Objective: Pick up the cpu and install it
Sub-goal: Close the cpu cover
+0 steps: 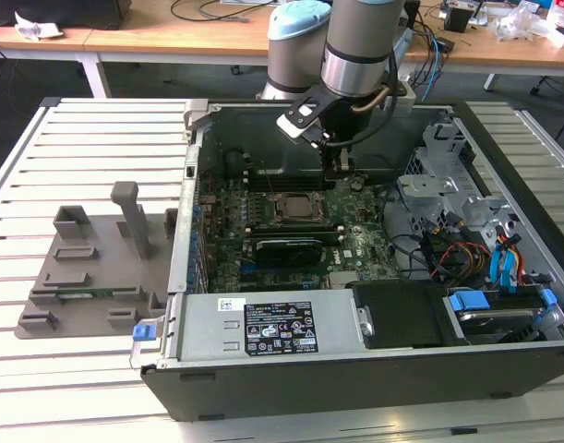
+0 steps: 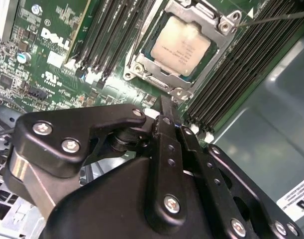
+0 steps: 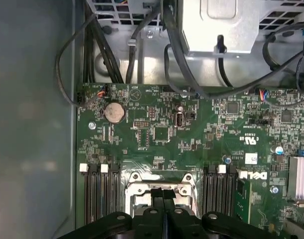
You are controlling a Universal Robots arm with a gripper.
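The cpu [image 2: 180, 47], a silver-grey square chip, lies flat in the metal-rimmed socket frame [image 2: 142, 63] on the green motherboard [image 1: 355, 245] inside the open computer case [image 1: 355, 388]. In the exterior view the cpu [image 1: 295, 208] sits mid-board, and my gripper [image 1: 339, 173] hangs just above the board toward that view's right and back of the socket. Both wrist views show the black fingers pressed together with nothing between them, the gripper [image 2: 166, 103] close beside the socket's edge. In the first wrist view the gripper [image 3: 163, 193] covers part of the socket frame [image 3: 134, 185].
Black memory slots [image 2: 241, 64] flank the socket on both sides. A long black graphics card [image 1: 282, 249] lies in front of it. Cables and a drive cage [image 1: 448, 194] fill the case's right side. A grey fixture [image 1: 97, 268] stands outside on the exterior view's left.
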